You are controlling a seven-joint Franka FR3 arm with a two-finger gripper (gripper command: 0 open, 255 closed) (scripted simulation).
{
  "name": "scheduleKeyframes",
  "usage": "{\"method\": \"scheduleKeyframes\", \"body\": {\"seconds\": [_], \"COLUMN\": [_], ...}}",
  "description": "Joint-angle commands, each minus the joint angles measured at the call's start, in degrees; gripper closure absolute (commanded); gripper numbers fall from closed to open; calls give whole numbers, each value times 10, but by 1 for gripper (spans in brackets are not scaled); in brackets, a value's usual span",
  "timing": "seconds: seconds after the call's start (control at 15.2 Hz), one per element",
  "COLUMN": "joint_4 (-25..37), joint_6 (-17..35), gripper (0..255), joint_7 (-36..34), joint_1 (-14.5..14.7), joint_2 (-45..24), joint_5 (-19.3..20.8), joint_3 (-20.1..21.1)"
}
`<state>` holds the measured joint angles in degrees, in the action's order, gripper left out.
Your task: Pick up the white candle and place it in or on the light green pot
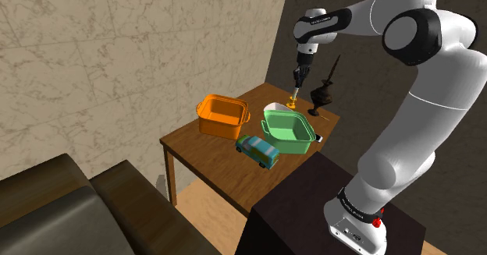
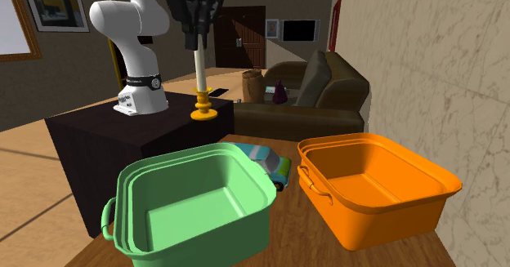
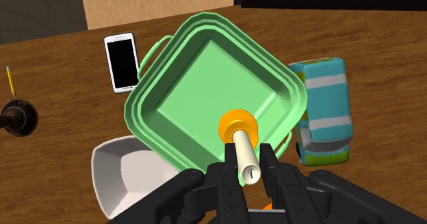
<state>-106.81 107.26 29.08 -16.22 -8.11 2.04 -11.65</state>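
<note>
A white candle (image 2: 199, 68) stands in a small orange-yellow holder (image 2: 201, 110). My gripper (image 2: 199, 37) is shut on the candle's upper end and holds it in the air. In the wrist view the candle (image 3: 246, 159) sits clasped between the fingers (image 3: 222, 173), with its holder (image 3: 237, 125) hanging over the near inner edge of the light green pot (image 3: 205, 79). In the shoulder view the gripper (image 1: 297, 80) carries the candle holder (image 1: 293, 101) just above the far rim of the green pot (image 1: 289, 130). The pot (image 2: 192, 204) is open and has nothing in it.
On the wooden table (image 1: 195, 146) stand an orange tub (image 1: 222, 115), a teal toy car (image 1: 257, 150), a white bowl (image 3: 123, 171), a white phone (image 3: 122, 61), a pencil (image 3: 10, 80) and a black candlestick (image 1: 321, 97). A dark sofa (image 1: 62, 210) lies below the table's front.
</note>
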Motion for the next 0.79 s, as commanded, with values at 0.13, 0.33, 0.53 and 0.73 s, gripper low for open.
{"method": "scheduleKeyframes", "body": {"seconds": [0.13,0.33,0.53,0.73], "joint_4": [5,-10,-24,-36], "joint_6": [2,23,44,66], "gripper": [255,255,255,255], "joint_7": [37,37,37,37], "joint_1": [-21,-21,-22,-22], "joint_2": [-5,-12,-20,-28], "joint_5": [1,0,-1,-3], "joint_3": [-16,-16,-16,-15]}}
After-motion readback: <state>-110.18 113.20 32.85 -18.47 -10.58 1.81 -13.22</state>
